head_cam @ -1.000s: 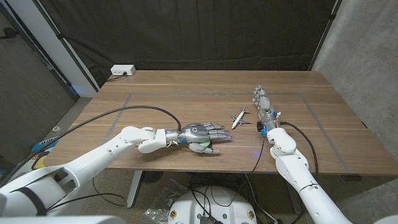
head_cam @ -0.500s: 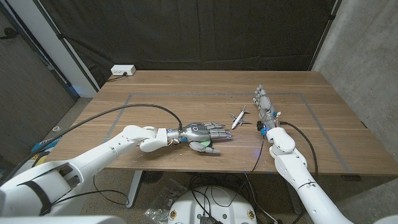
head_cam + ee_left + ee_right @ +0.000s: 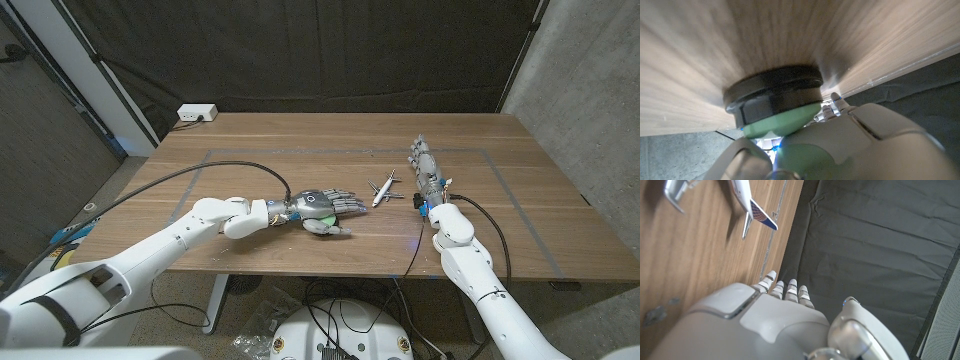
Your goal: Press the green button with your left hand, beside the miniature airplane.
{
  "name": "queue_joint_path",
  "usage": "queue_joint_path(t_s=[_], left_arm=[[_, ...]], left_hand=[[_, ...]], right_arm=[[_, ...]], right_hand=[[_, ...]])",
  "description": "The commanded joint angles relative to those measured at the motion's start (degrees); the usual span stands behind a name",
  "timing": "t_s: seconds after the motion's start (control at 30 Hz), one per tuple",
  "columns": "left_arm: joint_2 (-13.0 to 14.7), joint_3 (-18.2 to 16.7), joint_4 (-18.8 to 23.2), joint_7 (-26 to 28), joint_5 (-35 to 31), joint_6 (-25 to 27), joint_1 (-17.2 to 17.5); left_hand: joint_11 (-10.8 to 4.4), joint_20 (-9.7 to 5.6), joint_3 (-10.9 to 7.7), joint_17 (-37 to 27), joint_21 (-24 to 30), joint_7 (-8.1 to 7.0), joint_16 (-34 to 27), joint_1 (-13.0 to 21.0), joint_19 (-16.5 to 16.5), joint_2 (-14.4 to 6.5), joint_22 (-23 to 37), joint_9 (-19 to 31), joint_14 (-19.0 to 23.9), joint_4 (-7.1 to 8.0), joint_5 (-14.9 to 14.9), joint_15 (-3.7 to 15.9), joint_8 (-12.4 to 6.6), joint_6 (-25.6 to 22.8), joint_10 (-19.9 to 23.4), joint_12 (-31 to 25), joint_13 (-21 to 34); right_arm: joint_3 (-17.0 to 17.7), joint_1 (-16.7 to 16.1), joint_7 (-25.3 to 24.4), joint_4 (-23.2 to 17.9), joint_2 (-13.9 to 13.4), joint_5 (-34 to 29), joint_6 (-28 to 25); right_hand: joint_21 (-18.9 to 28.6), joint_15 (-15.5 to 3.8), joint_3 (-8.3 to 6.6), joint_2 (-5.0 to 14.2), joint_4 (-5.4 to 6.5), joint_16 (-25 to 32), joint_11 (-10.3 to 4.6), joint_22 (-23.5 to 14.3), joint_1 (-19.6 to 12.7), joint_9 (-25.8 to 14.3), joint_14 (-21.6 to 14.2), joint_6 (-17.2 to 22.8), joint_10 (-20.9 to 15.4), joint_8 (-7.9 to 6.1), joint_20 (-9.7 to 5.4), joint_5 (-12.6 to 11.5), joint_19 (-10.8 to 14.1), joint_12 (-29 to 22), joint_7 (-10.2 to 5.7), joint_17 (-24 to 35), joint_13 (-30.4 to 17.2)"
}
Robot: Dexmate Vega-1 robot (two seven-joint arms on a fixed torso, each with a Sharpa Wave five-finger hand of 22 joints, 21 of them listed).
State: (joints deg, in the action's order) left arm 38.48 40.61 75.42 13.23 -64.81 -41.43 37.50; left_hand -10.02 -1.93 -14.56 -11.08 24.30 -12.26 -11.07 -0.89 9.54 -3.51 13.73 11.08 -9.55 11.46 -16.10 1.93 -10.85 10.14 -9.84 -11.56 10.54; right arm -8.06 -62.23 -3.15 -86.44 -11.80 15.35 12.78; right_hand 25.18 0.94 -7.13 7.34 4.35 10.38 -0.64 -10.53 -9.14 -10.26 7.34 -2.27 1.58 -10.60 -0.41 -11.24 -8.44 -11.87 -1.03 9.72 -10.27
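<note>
One green button (image 3: 322,226) sits near the front edge of the table (image 3: 300,140), a little left of that edge's middle, with a green cap on a black round base. In the left wrist view the green button (image 3: 782,120) shows close up, its black base on the wood and its green cap meeting the underside of the left robot hand (image 3: 850,150). From the head view the left robot hand (image 3: 325,208) lies over the button, back up, fingers stretched toward the airplane and spread slightly; it grips nothing, only resting on the cap. Whether the cap is pushed down cannot be told

One miniature airplane (image 3: 383,188) lies just beyond those fingertips, nearer the table's right half, white with a dark tail, apart from both robot hands. The right wrist view shows the airplane (image 3: 747,202) on the wood, with its striped tail fin pointing toward the far edge

One right robot hand (image 3: 424,165) stands on its edge beside the airplane, toward the right side of the table, fingers straight and reaching toward the far edge, holding nothing. In its own wrist view the right robot hand (image 3: 760,315) shows its palm and straight fingertips

One thin taped outline (image 3: 210,152) runs across the tabletop. One white power strip (image 3: 197,113) sits at the far left corner. Two black cables trail along the arms, one each
</note>
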Motion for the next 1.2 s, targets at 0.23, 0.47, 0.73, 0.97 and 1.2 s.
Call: queue_joint_path(t_s=[0.23, 0.47, 0.73, 0.97, 1.2], left_arm=[[-2.51, -10.8, 5.83, 12.3, 6.87, -1.78, 2.83], [-4.02, -13.92, 6.19, 12.89, 8.93, -1.7, 4.52], [-5.79, -17.92, 6.64, 15.28, 10.8, -0.02, 6.57], [-8.46, -20.67, 2.9, 15.42, 16.82, -2.33, 6.15], [-11.91, -23.18, -2.02, 11.8, 24.18, -5.68, 5.49]], left_hand=[[-0.56, -4.59, -0.47, 0.15, 1.43, -0.4, -1.15, 0.59, 22.36, -7.24, 0.04, 0.03, -23.36, -0.16, 0.09, 5.01, -1.0, 23.14, -22.34, -0.96, 0.02], [-0.51, -3.81, -1.01, 0.55, 3.4, -0.34, -1.67, 1.68, 17.64, -6.36, -0.52, -0.13, -18.72, -0.94, 0.12, 4.74, -1.68, 19.49, -18.41, -1.68, -0.12], [0.55, 1.72, -3.66, 0.93, 7.79, -0.34, -1.85, 6.81, 4.56, -4.33, -2.77, -0.42, -2.61, -3.41, -0.43, 4.08, -4.64, 1.65, -1.16, -3.77, -0.28], [0.35, 2.16, -4.26, 0.93, 8.11, -0.38, -2.09, 8.37, 2.55, -3.85, -2.97, -0.47, 1.97, -4.07, -0.46, 3.95, -4.47, -1.56, 3.63, -4.19, -0.29], [0.49, 2.55, -4.38, 0.93, 7.96, -0.39, -1.79, 8.79, 2.56, -3.67, -3.01, -0.49, 2.2, -4.29, -0.45, 3.42, -4.41, -2.36, 4.01, -3.95, -0.29]], right_arm=[[0.13, -0.18, -0.24, -0.22, 0.23, 0.18, 1.25], [0.23, -0.19, -0.06, -0.65, 0.06, 0.53, 1.22], [0.48, 0.21, -0.12, -2.19, -0.51, 0.8, -0.9], [0.1, 1.58, -0.4, -2.19, -0.64, 0.0, -2.62], [-0.47, 1.99, -1.02, -2.76, -0.63, -1.12, -4.36]], right_hand=[[-0.42, 0.18, -0.22, -0.28, 0.28, 0.11, 0.15, -0.17, 0.4, -0.1, -0.07, -0.44, 0.24, 0.08, -0.02, 0.08, 0.38, 0.12, -0.13, 0.16, -0.16], [-0.49, 0.18, -0.22, -0.32, 0.27, 0.11, 0.31, -0.17, 0.4, -0.1, -0.12, -0.26, 0.05, -0.01, -0.01, 0.07, 0.41, 0.05, -0.15, 0.15, -0.16], [-0.61, 0.29, -0.26, -0.35, 0.22, 0.18, 0.47, -0.17, 0.35, -0.1, -0.48, 0.85, -0.33, -0.43, 0.09, 0.05, 0.58, -0.08, -0.42, 0.11, -0.16], [-0.63, 0.43, -0.32, -0.43, 0.13, 0.28, 0.58, -0.18, 0.25, -0.1, -1.05, 1.77, -1.07, -0.7, 0.36, 0.05, 1.02, -0.33, -0.44, 0.05, -0.15], [-0.72, 0.52, -0.34, -0.45, 0.16, 0.23, 0.62, -0.18, 0.29, -0.1, -1.11, 2.14, -1.4, -0.77, 0.44, 0.05, 1.1, -0.41, -0.55, 0.05, -0.15]])
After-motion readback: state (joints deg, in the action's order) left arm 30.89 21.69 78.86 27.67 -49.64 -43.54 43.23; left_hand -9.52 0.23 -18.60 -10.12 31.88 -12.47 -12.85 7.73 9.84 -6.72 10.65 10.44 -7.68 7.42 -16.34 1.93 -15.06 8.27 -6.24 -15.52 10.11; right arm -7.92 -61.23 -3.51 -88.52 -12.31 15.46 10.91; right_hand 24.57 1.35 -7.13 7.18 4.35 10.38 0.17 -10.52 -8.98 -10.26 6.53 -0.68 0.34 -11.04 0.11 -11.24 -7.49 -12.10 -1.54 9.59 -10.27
